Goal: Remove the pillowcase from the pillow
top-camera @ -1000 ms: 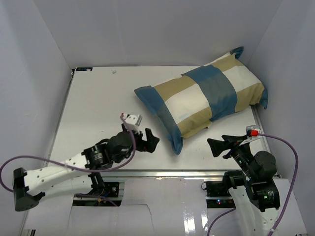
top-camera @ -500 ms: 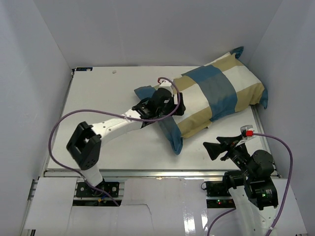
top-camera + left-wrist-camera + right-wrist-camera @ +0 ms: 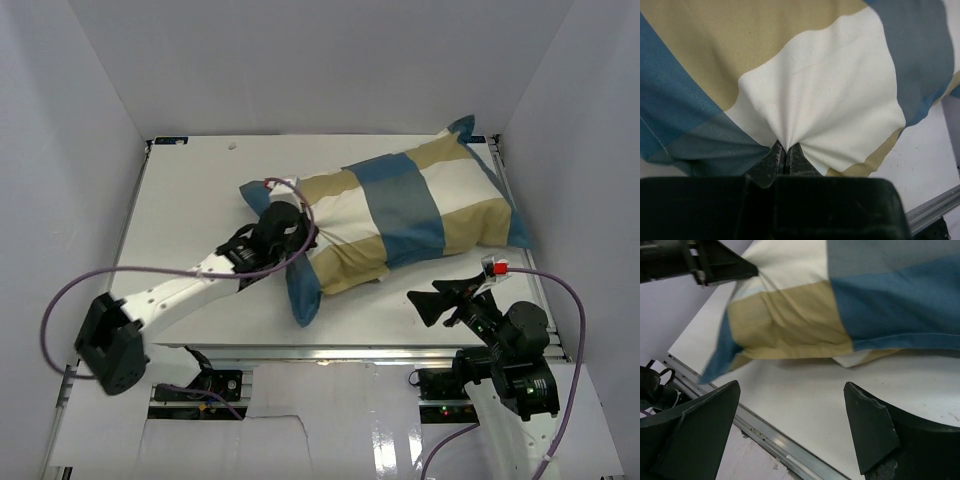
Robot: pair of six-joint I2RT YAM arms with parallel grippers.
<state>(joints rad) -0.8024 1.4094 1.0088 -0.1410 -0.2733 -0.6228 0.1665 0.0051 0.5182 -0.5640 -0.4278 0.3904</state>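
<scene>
The pillowcase (image 3: 400, 205), in blocks of blue, tan and cream, lies stuffed and plump across the right half of the table. The pillow is hidden inside it. My left gripper (image 3: 298, 232) is at the cover's left end, shut on a pinch of cream fabric (image 3: 810, 90) that fans out in folds from the fingertips (image 3: 777, 152). The right gripper (image 3: 432, 298) hovers open near the front edge, just short of the cover's near side (image 3: 805, 325), with nothing between its fingers (image 3: 867, 425). A small white bit (image 3: 855, 359) peeks from under the cover's near edge.
The white table (image 3: 190, 200) is boxed in by white walls at the left, back and right. A metal rail (image 3: 775, 440) runs along its front edge below my right gripper. The cover's right corner (image 3: 520, 235) lies close to the right wall.
My left arm reached from the front edge to the cover's left end and its jaws closed on the fabric. The stuffed cover has since shifted left and turned. The right gripper barely moved.
</scene>
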